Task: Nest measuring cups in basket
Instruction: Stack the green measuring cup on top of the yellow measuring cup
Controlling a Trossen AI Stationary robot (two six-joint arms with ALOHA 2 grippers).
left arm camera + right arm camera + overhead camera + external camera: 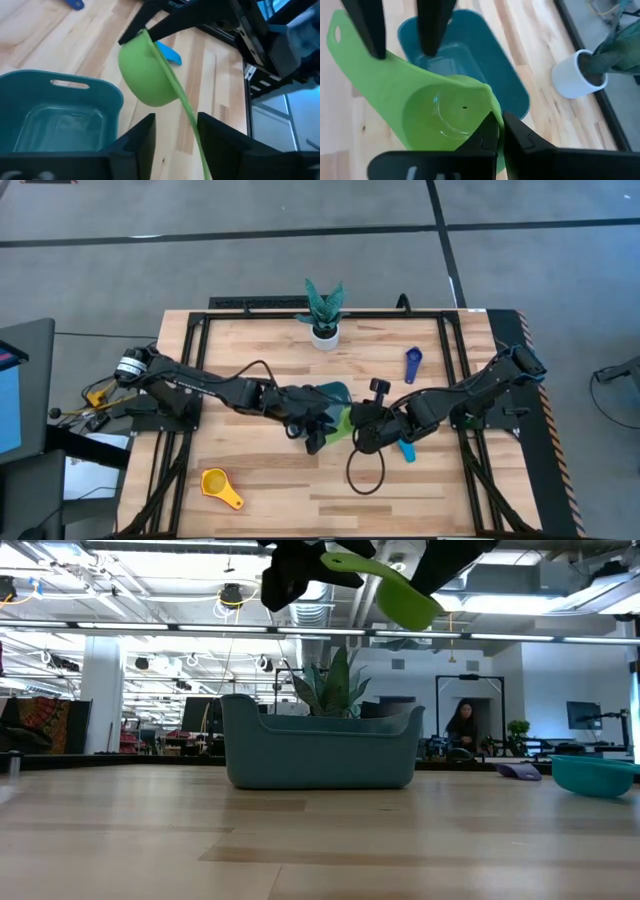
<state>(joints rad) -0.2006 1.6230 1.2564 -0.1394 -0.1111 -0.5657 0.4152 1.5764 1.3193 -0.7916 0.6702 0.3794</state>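
Two grippers are met over the middle of the table (260, 480), with a green measuring cup (345, 420) held in the air between them, above the teal basket (325, 395). The right gripper (497, 131) is closed on the rim of the cup's bowl, its fingers pinching the thin wall. The left gripper (175, 132) is set around the cup's flat handle, with its fingers (142, 137) standing on either side of it; a gap can be seen only between the left finger and the handle, so the gripper is taken as open, though in the left wrist view contact cannot be ruled out with certainty. In the low view the cup is seen raised well above the basket's rim, tilted, with its bowl on the right.

The basket is seen standing on the table near the centre, and nothing can be made out in the part of its interior that is shown. A yellow measuring cup (218, 485) is lying at the near left of the table, well apart from the basket. A dark blue cup (413, 364) is lying at the far right, and a light blue cup (406, 451) is lying just beside the right gripper. A white pot with a green plant (324, 315) is placed at the far edge.
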